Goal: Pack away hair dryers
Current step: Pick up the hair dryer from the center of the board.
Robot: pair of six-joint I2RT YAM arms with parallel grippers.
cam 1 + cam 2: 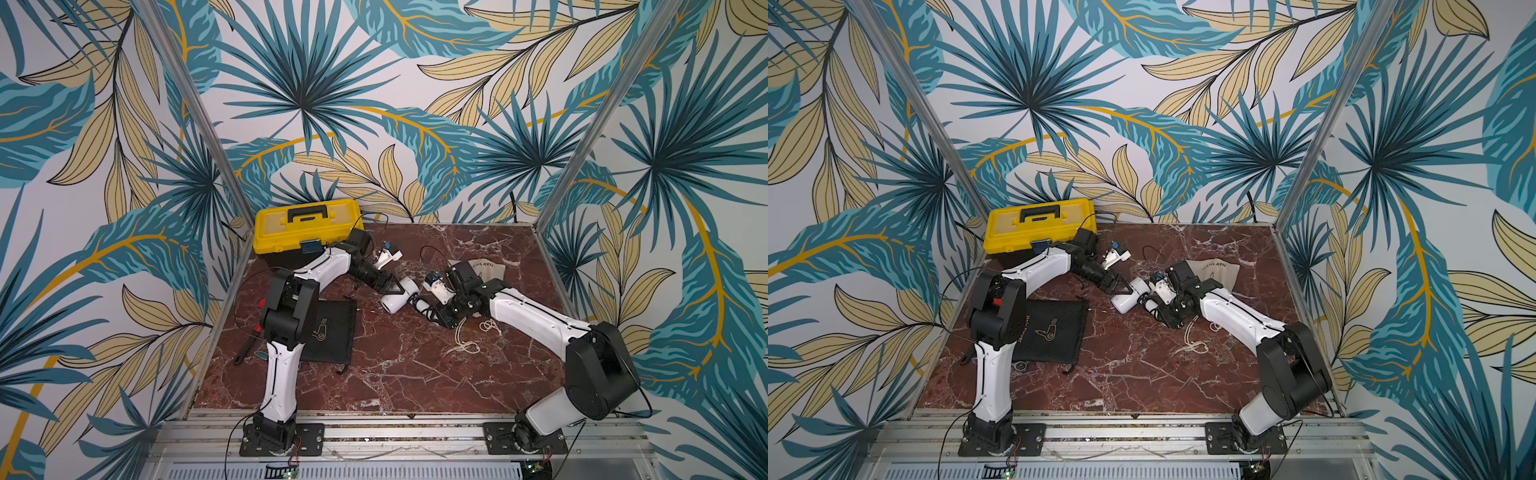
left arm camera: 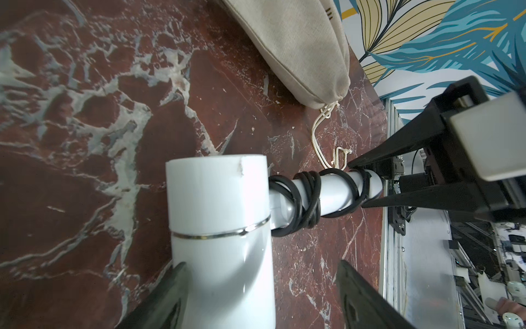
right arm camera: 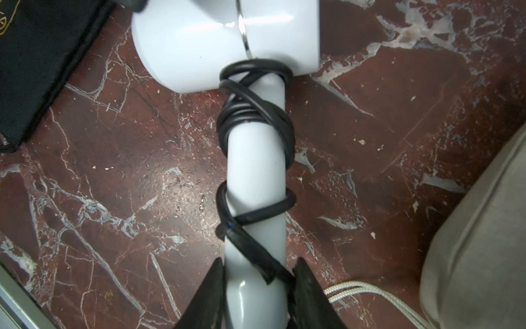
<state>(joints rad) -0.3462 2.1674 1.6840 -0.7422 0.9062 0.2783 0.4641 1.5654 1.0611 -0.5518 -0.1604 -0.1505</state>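
White cylindrical plastic hair dryer [image 2: 219,199]: smooth, glossy; thin metal band [image 2: 219,235] round barrel. Its black cord [image 3: 256,119]: matt, rubbery. Red-brown marble-look tabletop [image 2: 85,128]: polished, scuffed. Beige drawstring pouch [image 2: 299,51]: coarse woven cloth. Yellow toolbox [image 1: 307,226]: smooth plastic.

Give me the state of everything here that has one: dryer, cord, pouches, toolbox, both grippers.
White plastic hair dryer: held just above the table.
Black cord: wound around the dryer's handle.
Yellow plastic toolbox: lid closed.
Black fabric drawstring pouch: flat on the table.
Beige fabric drawstring pouch: lying on the table.
Left gripper: open, straddling the dryer's barrel.
Right gripper: shut on the dryer's handle.
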